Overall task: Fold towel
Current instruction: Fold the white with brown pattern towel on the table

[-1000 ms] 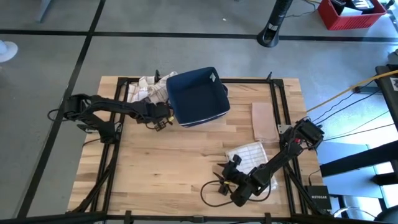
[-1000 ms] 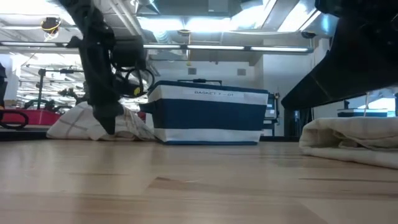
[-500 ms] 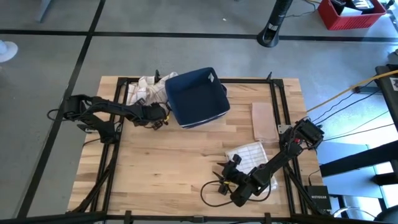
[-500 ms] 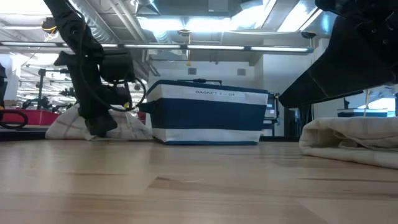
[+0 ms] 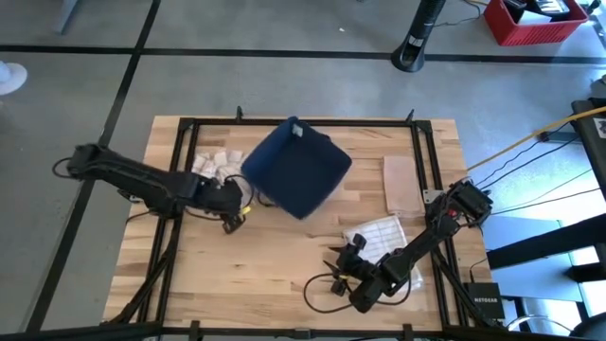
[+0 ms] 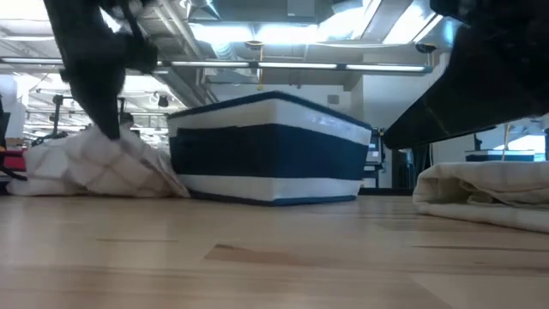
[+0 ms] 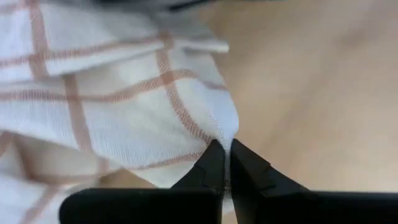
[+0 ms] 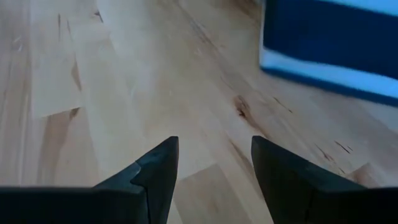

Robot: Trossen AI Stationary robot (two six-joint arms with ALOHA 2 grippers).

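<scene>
A white towel with brown checks (image 5: 212, 164) lies bunched on the wooden table, left of a dark blue basket (image 5: 295, 169) that sits askew. In the low view the towel (image 6: 90, 166) rises to a peak under my left gripper (image 6: 113, 130). My left gripper (image 5: 232, 206) is shut on the towel at the towel's near side. My right gripper (image 5: 341, 260) stands open low over bare wood at the near right, beside a second, folded checked towel (image 5: 379, 232), and touches nothing. My left gripper pinches a pointed corner of the towel (image 7: 227, 132) between its two fingertips (image 7: 212, 163). The fingers slant down from above. The cloth fans out from the pinch and is drawn up to a peak there, while the rest of the towel (image 6: 60, 172) lies on the table.
A pale folded cloth (image 5: 401, 184) lies at the right. A black frame rail (image 5: 180, 142) runs around the table top. A black cable loop (image 5: 327, 289) lies by the right arm. Bare wood lies between the basket and the near edge.
My left gripper has shut on the towel's corner and gone toward the table's near edge and a little left. The towel has been dragged with it, out from beside the basket's far left. The basket has turned about and shifted toward the near edge.
</scene>
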